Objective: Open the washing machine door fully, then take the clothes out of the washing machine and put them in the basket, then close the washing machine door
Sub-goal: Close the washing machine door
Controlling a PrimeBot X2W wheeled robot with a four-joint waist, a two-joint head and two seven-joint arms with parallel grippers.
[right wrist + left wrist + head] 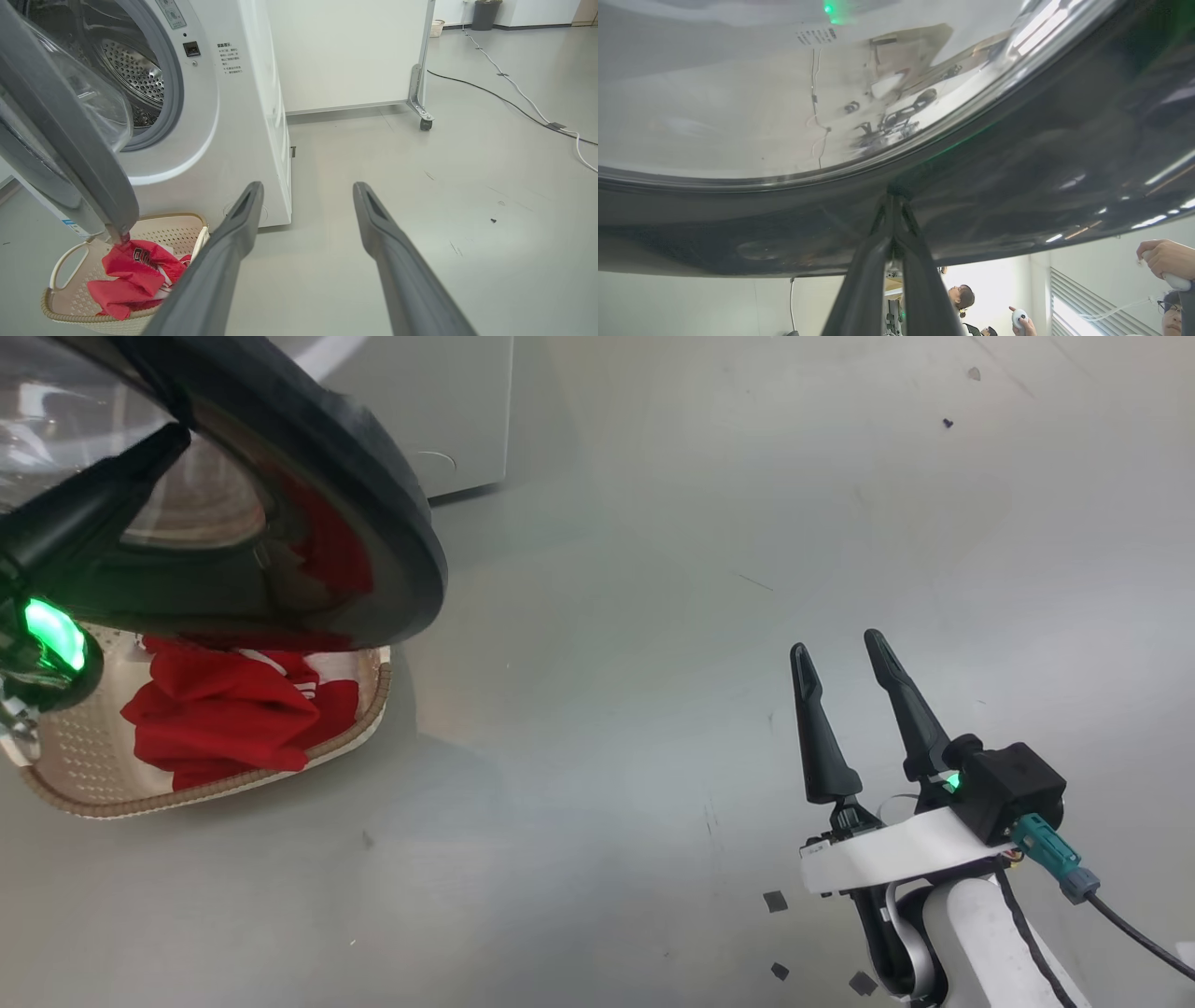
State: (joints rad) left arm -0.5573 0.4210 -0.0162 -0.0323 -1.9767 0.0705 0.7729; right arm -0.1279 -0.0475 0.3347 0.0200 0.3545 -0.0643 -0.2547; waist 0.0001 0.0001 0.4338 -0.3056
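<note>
The washing machine door [373, 504], black-rimmed with a bulging glass window, stands part open over the basket [187, 798]. My left gripper [894, 198] is shut, and its tips press against the door's glossy black rim [1017, 186]; in the head view the left gripper [173, 441] lies against the door at far left. The red and white clothes [215, 709] lie inside the cream basket [168, 228], below the door's edge [70, 140]. The white washing machine [233, 116] shows its bare steel drum [135, 70]. My right gripper [836, 644] hangs open over the floor, holding nothing, its fingers spread [308, 186].
A white partition on casters [424, 123] stands behind the machine. Cables [514, 102] run across the grey floor to the right and a dark bin [486, 14] sits far back. People holding controllers [1164, 259] stand beyond the door. Tape scraps [775, 901] dot the floor.
</note>
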